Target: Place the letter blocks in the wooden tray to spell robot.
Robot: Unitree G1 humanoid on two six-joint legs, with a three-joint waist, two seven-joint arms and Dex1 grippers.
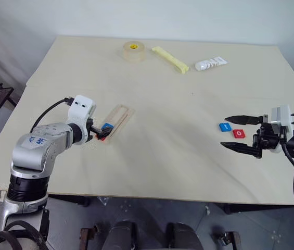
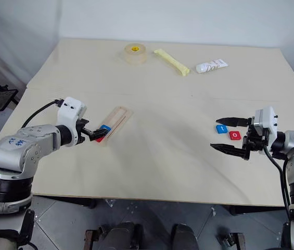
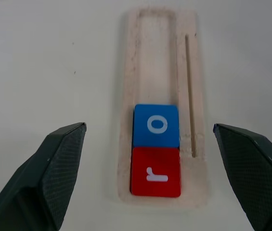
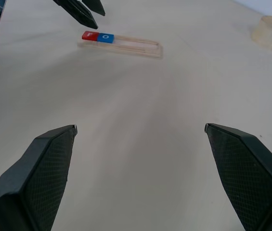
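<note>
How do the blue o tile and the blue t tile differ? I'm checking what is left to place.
The blue o tile lies in the wooden tray, touching the red r tile. The blue t tile lies on the bare table, beside a red tile. Both are small flat blue squares with white letters.

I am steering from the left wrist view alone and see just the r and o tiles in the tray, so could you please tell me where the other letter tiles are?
Observer: Two lie on the table by the right gripper: a blue t tile and a red o tile, side by side.
Operator: Is that gripper holding either one?
Observer: No, its jaws are open and empty, above the table just in front of both tiles.
Operator: Anything else on the table?
Observer: At the far edge, a tape roll, a yellow stick and a white tube, well away from the wooden tray.
</note>
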